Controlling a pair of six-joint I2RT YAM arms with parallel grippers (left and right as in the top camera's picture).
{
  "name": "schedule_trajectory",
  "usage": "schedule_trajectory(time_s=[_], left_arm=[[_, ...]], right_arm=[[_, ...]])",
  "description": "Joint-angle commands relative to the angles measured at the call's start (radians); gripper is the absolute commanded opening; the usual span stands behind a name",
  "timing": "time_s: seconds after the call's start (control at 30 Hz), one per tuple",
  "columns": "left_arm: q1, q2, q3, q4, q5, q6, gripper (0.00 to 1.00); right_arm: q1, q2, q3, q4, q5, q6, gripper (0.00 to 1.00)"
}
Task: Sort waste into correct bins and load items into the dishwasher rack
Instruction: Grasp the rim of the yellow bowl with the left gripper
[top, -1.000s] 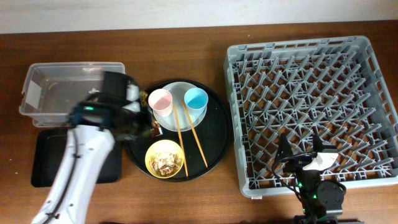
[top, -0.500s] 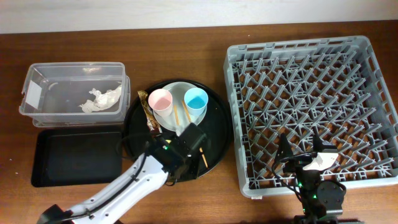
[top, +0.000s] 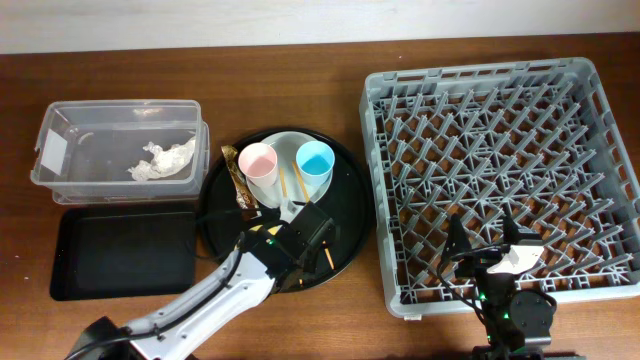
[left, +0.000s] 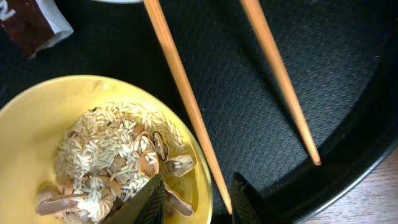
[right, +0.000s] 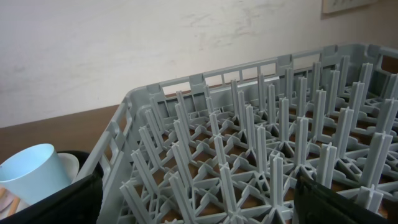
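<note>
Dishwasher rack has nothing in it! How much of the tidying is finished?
Only a little. Done: the tissue lies in the clear box. In hand: the left claw is open at the yellow bowl rim, by the food scraps. Left: the gold wrapper, pink cup, blue cup, plate and chopsticks all sit on the round tray, and the rack is empty.

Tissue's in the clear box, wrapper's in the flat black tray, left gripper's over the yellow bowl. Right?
No. The wrapper lies on the round black tray, just left of the pink cup, as the overhead view shows. The rest is right.
</note>
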Motion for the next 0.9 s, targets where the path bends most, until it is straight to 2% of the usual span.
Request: schedule_trajectory(time_s=[0.0, 0.1, 0.3, 0.47, 0.67, 0.87], left_arm=[[-0.003, 0.042, -0.008, 0.014, -0.007, -0.01, 0.34], [-0.003, 0.076, -0.008, 0.025, -0.007, -0.01, 0.21], [-0.003, 0.079, -0.008, 0.033, -0.007, -0.01, 0.19], [-0.003, 0.079, -0.008, 0.024, -0.007, -0.01, 0.02], [-0.002, 0.071, 0.003, 0.01, -0.007, -0.009, 0.01], [0.048, -0.001, 0.167, -0.183, -0.006, 0.052, 0.01]], right_arm=[[-0.008, -0.01, -0.007, -0.003, 0.002, 0.005, 0.98], [-0.008, -0.01, -0.007, -0.003, 0.002, 0.005, 0.98], [-0.008, -0.01, -0.007, -0.003, 0.002, 0.005, 0.98], [-0.008, -0.01, -0.007, -0.003, 0.002, 0.005, 0.98], [-0.008, -0.01, -0.007, -0.003, 0.002, 0.005, 0.98], [-0.008, -0.01, -0.007, -0.003, 0.002, 0.005, 0.98]])
